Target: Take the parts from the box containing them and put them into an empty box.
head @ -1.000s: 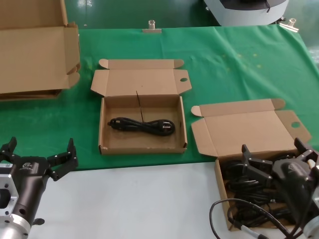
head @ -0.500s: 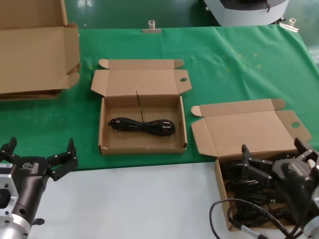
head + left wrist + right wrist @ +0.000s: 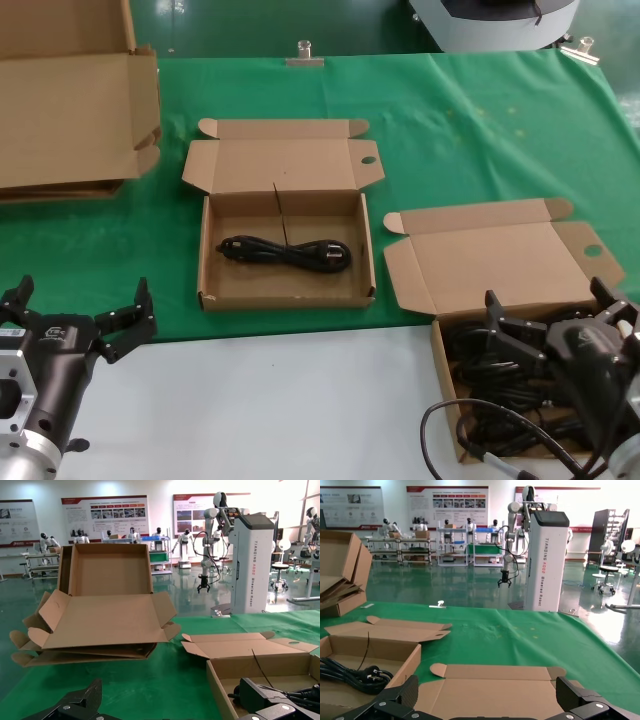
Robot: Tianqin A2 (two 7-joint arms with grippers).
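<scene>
The green cloth (image 3: 480, 130) carries the centre mailer. The box containing them (image 3: 447, 395) sits at the near right, packed with tangled parts (image 3: 500, 425); the empty box (image 3: 285, 252), centre, already holds one cord (image 3: 285, 252) (so not truly empty). The right gripper (image 3: 555, 320) hovers wide-spread over the full box, grasping nothing; the left gripper (image 3: 75, 310) waits wide at near left. Snagging several intertwined cords at once looks likely. The full box's near edge is partly covered by the right arm, its contents partly hidden.

A robotics lab or showroom: humanoid robots (image 3: 218, 535) stand on a glossy green floor (image 3: 465, 587), wall posters (image 3: 105, 514) show robots, shelving racks (image 3: 455, 545) line the back, and a green-clothed counter (image 3: 470, 130) holds cardboard boxes.
</scene>
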